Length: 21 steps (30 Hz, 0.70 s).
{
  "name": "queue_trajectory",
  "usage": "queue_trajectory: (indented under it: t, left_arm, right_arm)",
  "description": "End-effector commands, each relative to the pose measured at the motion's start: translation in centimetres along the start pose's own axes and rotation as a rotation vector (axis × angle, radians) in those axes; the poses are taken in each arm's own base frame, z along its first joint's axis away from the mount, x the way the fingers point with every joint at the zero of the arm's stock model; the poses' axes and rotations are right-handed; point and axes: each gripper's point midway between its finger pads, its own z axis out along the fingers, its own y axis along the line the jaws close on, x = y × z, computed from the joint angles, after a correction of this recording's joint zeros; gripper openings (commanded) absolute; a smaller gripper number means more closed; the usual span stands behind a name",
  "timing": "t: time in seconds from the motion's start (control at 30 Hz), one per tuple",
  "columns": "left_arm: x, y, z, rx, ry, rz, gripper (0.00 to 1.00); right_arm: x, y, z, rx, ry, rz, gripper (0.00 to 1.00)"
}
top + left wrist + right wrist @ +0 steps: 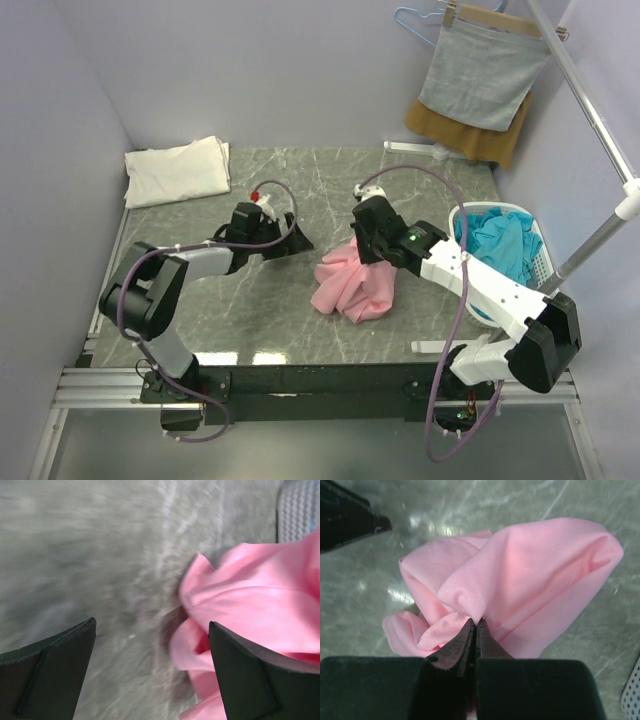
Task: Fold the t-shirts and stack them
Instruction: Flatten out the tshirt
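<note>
A crumpled pale pink t-shirt [355, 285] lies bunched in the middle of the table. My right gripper [375, 250] is shut on a fold of the pink t-shirt [530, 570] and pinches it at the fingertips [476, 625]. My left gripper [295, 240] is open, just left of the shirt, low over the table. In the left wrist view the pink t-shirt [250, 605] lies by the right finger [250, 675], apart from the left one. A folded cream-white t-shirt [178, 170] lies at the far left corner. Teal-blue t-shirts [500, 245] fill a basket at the right.
A white perforated basket [540, 250] stands at the table's right edge. A grey cloth [480, 75] on a hanger and a mustard-brown cloth [470, 135] hang at the back right. A slanted metal pole [590, 110] runs along the right side. The table top [250, 310] is grey marble.
</note>
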Motion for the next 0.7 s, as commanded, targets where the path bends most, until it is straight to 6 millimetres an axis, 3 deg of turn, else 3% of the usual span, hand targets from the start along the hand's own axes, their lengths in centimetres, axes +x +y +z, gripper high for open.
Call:
queue_trajectory:
  t: [0.0,0.27,0.4,0.43,0.47,0.53,0.57,0.67]
  left_arm:
    - [0.7,-5.0,2.0,0.189,0.044,0.049,0.99]
    - [3.1,-9.1,4.4,0.369,0.118,0.036,0.99]
    - [4.4,-10.7,4.3,0.466,0.15,0.015,1.0]
    - [4.6,-11.2,4.0,0.505,0.165,0.022,0.96]
    - [5.1,-11.3,4.1,0.523,0.18,0.021,0.85]
    - [4.8,-12.3,3.9,0.574,0.172,0.012,0.07]
    - [5.1,-12.2,3.9,0.583,0.189,0.001,0.01]
    - [4.7,-12.9,3.4,0.597,0.186,0.011,0.01]
  right_arm:
    - [-0.1,0.6,-1.7,-0.073,-0.05,0.039,0.0]
    - [-2.2,0.7,-3.5,-0.093,-0.108,0.04,0.0]
    - [-2.7,1.1,-3.5,-0.107,-0.113,0.041,0.0]
    - [-2.9,1.2,-3.6,-0.109,-0.116,0.043,0.0]
    - [-3.2,1.3,-3.6,-0.117,-0.124,0.045,0.0]
    - [-3.8,1.8,-3.8,-0.141,-0.143,0.047,0.0]
    - [-4.1,2.0,-3.9,-0.152,-0.154,0.048,0.0]
    - [-5.5,2.6,-4.6,-0.185,-0.193,0.053,0.0]
